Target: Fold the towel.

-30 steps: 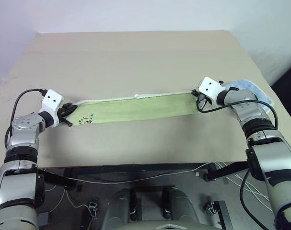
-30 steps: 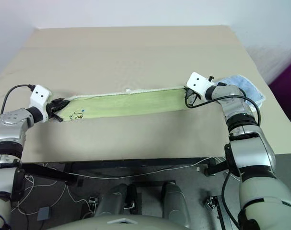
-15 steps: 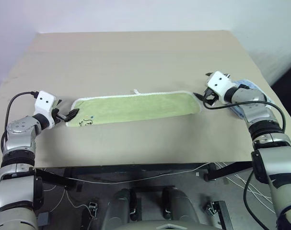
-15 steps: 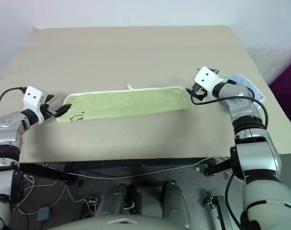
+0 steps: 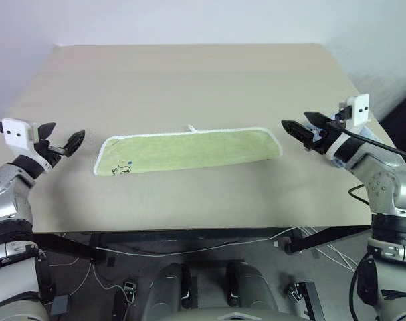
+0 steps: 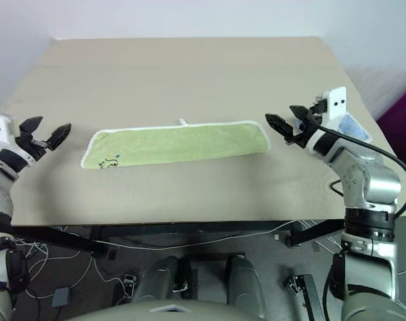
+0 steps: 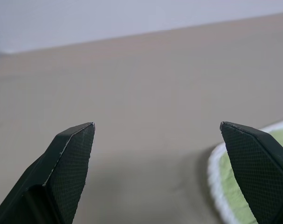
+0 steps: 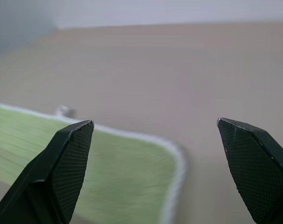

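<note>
towel (image 5: 188, 149): light green, white-edged, long folded strip lying flat mid-table, loop (image 5: 190, 128) at 12 o'clock edge, dark logo (image 5: 121, 168) at 9 o'clock end | table (image 5: 189, 80): beige | left gripper (image 5: 61, 142): off towel's 9 o'clock end, apart, fingers spread wide, empty | right gripper (image 5: 303, 125): off 3 o'clock end, apart, spread wide, empty

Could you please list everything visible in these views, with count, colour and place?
towel: one, light green with white edging, lying flat as a long strip across the table's middle
blue cloth: one, light blue, near the table's right edge, behind the right gripper
table: one, beige, under everything
cables: several, white and black, on the floor below the table's front edge
left gripper: one, black, jaws open, off the towel's left end
right gripper: one, black, jaws open, off the towel's right end
</note>
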